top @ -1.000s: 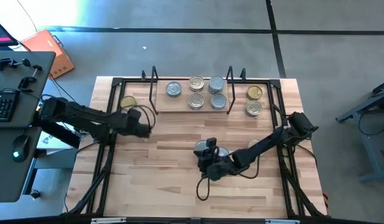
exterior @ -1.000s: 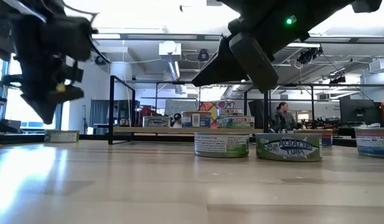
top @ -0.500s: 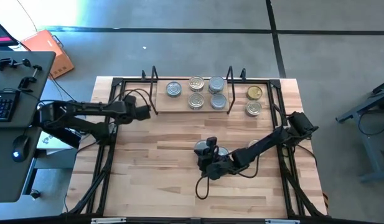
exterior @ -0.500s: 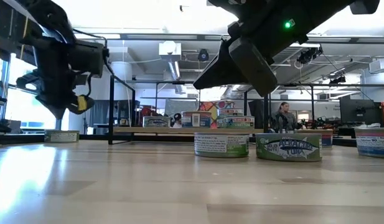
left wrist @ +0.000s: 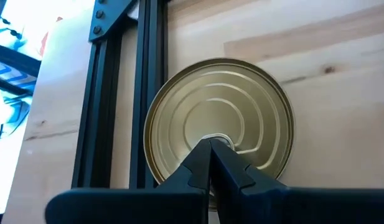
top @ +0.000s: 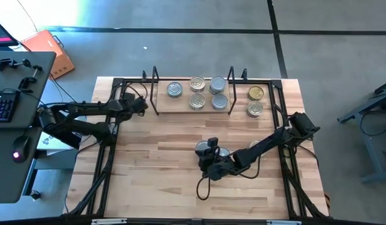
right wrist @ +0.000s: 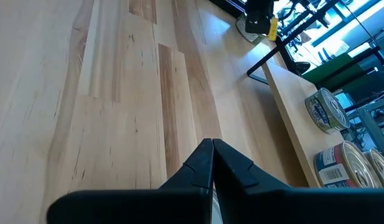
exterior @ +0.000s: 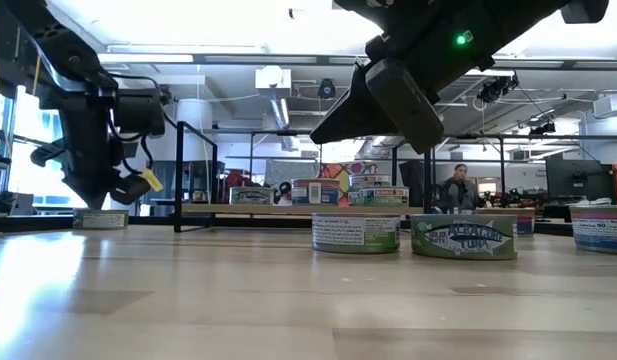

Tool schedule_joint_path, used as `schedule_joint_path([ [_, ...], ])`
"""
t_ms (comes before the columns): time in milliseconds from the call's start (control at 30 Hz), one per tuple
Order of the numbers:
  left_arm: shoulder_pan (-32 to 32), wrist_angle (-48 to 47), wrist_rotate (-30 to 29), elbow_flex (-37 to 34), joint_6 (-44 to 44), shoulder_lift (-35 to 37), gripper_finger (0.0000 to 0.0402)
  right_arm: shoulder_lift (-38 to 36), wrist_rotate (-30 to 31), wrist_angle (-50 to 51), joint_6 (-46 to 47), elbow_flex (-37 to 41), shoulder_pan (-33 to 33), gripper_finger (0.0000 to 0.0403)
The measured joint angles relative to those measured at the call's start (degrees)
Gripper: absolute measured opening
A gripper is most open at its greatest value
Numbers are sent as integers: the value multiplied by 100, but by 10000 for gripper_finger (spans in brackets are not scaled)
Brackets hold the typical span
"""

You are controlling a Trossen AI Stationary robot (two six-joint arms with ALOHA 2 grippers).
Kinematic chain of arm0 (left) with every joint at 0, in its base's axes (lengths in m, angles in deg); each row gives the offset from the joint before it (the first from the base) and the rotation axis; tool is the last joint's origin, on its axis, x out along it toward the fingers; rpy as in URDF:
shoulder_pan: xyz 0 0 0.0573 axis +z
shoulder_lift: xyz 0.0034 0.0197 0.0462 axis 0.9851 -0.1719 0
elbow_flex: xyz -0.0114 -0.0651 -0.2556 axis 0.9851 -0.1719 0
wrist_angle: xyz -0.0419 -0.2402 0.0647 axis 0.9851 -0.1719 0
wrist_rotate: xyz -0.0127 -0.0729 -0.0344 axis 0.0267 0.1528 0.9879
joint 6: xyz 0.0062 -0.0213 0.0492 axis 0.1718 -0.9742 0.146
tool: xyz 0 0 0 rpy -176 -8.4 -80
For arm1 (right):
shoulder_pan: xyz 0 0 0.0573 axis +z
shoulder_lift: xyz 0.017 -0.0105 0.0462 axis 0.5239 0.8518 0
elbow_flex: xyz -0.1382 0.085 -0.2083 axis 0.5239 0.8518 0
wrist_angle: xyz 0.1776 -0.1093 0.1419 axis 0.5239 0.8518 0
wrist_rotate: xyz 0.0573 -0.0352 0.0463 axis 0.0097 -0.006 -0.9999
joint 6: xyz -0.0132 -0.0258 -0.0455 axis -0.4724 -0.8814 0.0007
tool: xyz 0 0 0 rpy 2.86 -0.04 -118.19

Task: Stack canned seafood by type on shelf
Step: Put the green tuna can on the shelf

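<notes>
Moved since a second earlier, the left gripper [top: 141,104] is now seen at the far left corner of the surface [top: 161,162], having swung there from a spot nearer the middle of the left side; the right gripper [top: 207,152] is shown where it was. In the left wrist view, the left jaws are pressed fully together with nothing between them, poised directly over a gold-topped tin [left wrist: 220,152] that lies flat beside the black frame rail [left wrist: 114,93]. In the low view that tin [exterior: 100,219] is seen resting on the wood below the fingertips, touching them.

The right jaws are likewise closed and empty, held above bare wood near the middle of the surface, just beside two silver-topped tins [exterior: 463,237] standing close together. In the high view these are mostly covered by the arm.

The shelf [top: 193,107] is set along the far edge, between its black wire uprights. Five tins are carried on its board: one silver-topped tin [top: 174,90] at the left, a gold-topped tin behind a silver-topped one, and two silver-topped ones [top: 218,85] to their right. Off the shelf's right end, two more gold-topped tins [top: 256,94] are seen on the surface. A person [exterior: 456,187] is visible in the room beyond.
</notes>
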Motion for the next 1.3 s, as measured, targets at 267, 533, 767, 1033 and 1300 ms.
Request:
schedule_joint_path([
  [267, -151, 16, 823, 19, 119, 33, 0, -2, 3, -26, -5, 0, 0, 0],
  [533, -1069, -1289, 1521, 394, -603, 35, 0, -2, -36, -39, 79, -2, 0, 0],
  [767, -2196, -2014, 1931, 553, -1559, 22, 0, -2, -50, -45, 34, -2, 136, 0],
  [1033, -3778, -1813, 2682, 770, -2539, 11, 0, -264, -60, 421, 85, -5, 380, 0],
  [1300, -5312, 745, 3053, 714, -2686, -262, 0, -485, -1310, 1245, 603, 23, 189, 0],
])
